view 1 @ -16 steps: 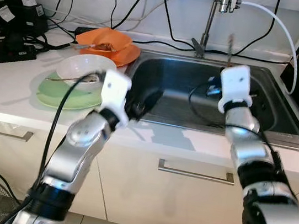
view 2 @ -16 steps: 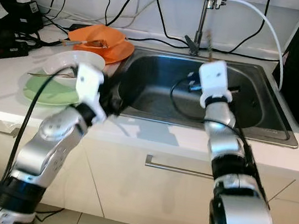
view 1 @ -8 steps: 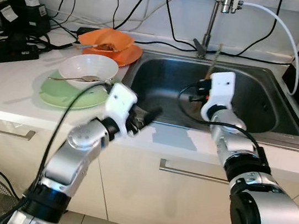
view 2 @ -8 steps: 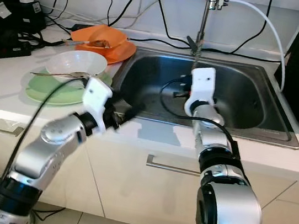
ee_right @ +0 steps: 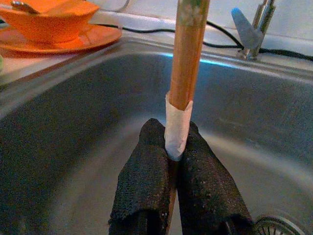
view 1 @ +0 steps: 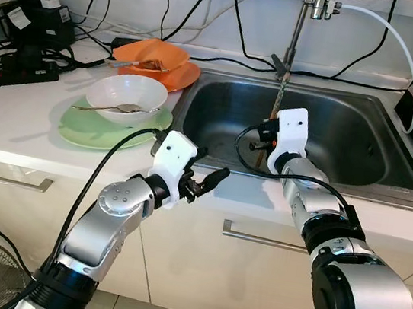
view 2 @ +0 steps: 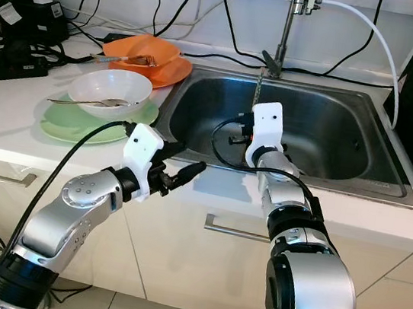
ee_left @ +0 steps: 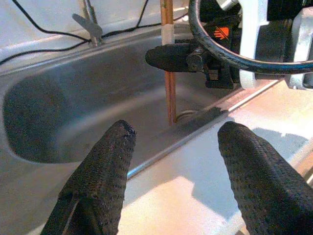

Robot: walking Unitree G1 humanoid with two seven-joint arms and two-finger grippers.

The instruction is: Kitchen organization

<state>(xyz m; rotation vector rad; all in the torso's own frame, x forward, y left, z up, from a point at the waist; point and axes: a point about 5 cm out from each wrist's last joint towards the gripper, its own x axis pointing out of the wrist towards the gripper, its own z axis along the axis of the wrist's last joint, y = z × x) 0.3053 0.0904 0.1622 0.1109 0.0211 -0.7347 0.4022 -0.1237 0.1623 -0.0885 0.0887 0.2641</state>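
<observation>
Both arms lower — right pincer (ee_right: 171,196) clamping a wooden stick

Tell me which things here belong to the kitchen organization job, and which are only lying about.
Belong to the job:
- wooden stick, held upright over the sink by the right gripper
- left gripper, open near the sink's front edge
- white bowl with a spoon, on the green plate
- orange bowl on the orange plate

Only lying about:
- cables
- tap
- power strip

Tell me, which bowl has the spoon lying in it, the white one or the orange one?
The white bowl, the one sitting on the green plate. A spoon lies across its inside.
</observation>
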